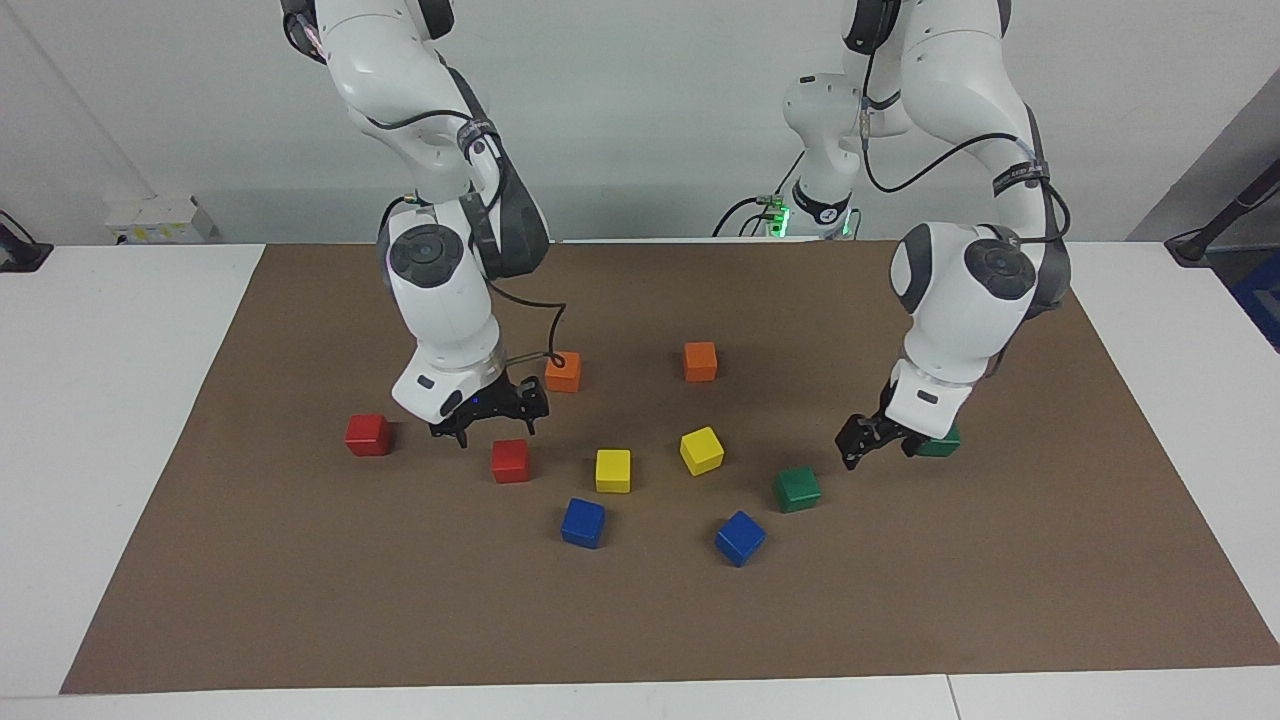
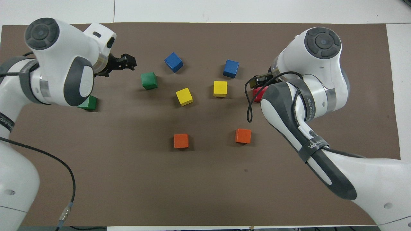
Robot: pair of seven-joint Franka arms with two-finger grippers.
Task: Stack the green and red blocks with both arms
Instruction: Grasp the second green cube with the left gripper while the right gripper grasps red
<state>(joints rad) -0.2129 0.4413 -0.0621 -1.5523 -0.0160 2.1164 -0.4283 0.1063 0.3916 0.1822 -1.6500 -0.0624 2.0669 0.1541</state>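
Observation:
Two red cubes lie on the brown mat toward the right arm's end, one (image 1: 368, 434) near the mat's edge and one (image 1: 510, 460) beside a yellow cube. My right gripper (image 1: 495, 430) hangs low over the mat between them, open and empty. In the overhead view its own arm hides it, and only a corner of one red cube (image 2: 258, 94) shows. Two green cubes lie toward the left arm's end, one (image 1: 796, 489) in the open and one (image 1: 942, 442) partly hidden by the left arm. My left gripper (image 1: 860, 452) is low over the mat between them, open and empty.
Two orange cubes (image 1: 563, 371) (image 1: 700, 361) lie nearer to the robots. Two yellow cubes (image 1: 613, 470) (image 1: 701, 450) lie mid-mat. Two blue cubes (image 1: 583, 522) (image 1: 740, 538) lie farther from the robots. White table (image 1: 120, 330) surrounds the mat.

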